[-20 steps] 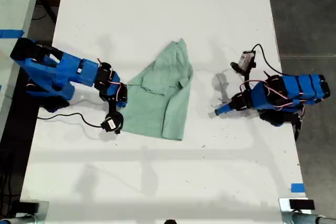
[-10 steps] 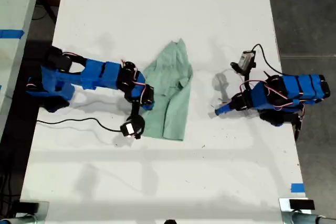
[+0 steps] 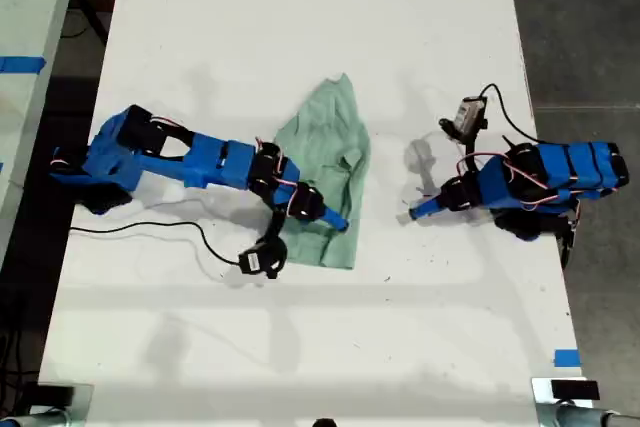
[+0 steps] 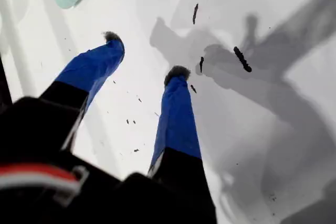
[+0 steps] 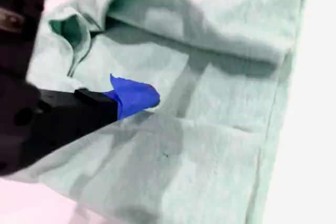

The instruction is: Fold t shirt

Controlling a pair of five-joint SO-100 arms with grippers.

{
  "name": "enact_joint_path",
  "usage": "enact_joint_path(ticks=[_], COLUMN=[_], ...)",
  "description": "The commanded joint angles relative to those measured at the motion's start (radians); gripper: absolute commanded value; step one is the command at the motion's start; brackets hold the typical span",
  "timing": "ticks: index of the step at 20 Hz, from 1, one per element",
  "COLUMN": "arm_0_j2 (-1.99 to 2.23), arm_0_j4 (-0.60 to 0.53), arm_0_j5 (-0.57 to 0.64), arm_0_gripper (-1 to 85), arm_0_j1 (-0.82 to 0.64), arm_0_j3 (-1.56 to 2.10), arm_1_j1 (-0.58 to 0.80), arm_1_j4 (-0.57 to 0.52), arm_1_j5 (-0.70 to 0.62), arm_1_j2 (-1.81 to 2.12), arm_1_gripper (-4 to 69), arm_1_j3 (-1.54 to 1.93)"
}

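Mint-green shirt lies mid-table, soft and light, partly folded.

Cloth this thin will drape and wrinkle, I judge, and it may slide on the smooth white table, so I would take it by an edge or a corner, not in the middle. Its long axis runs from the pointed end, toward the exterior view's top, down to the wide end toward the bottom. My second gripper reaches over the shirt from the exterior view's left; one blue fingertip rests on the cloth, but whether the jaws are spread or pinching I cannot tell. My first gripper waits at the exterior view's right, fingers spread apart, holding nothing, well apart from the shirt.
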Motion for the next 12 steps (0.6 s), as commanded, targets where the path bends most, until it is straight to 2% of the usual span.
enact_joint_path(ticks=[1, 3, 4, 5, 6, 7, 12], arm_0_j2=[0.293, 0.483, 0.606, 0.733, 0.861, 1.005, 1.924], arm_0_j4=[0.112, 0.244, 0.256, 0.256, 0.245, 0.190, -0.311], arm_0_j5=[-0.048, -0.100, -0.117, -0.140, -0.156, -0.158, -0.169], arm_0_gripper=[26.6, 12.9, 3.7, -0.1, -0.1, -0.1, -0.1], arm_0_j1=[0.011, -0.021, -0.038, -0.055, -0.071, -0.081, -0.083], arm_0_j3=[-0.025, 0.023, 0.120, 0.247, 0.379, 0.555, 1.672], arm_1_j1=[-0.009, -0.009, -0.009, -0.009, -0.009, -0.009, -0.009], arm_1_j4=[0.005, 0.005, 0.005, 0.005, 0.005, 0.005, 0.005], arm_1_j5=[0.002, 0.002, 0.002, 0.002, 0.002, 0.002, 0.002], arm_1_j2=[0.014, 0.014, 0.014, 0.014, 0.014, 0.014, 0.014], arm_1_gripper=[18.3, 18.3, 18.3, 18.3, 18.3, 18.3, 18.3], arm_1_j3=[0.044, 0.044, 0.044, 0.044, 0.044, 0.044, 0.044])
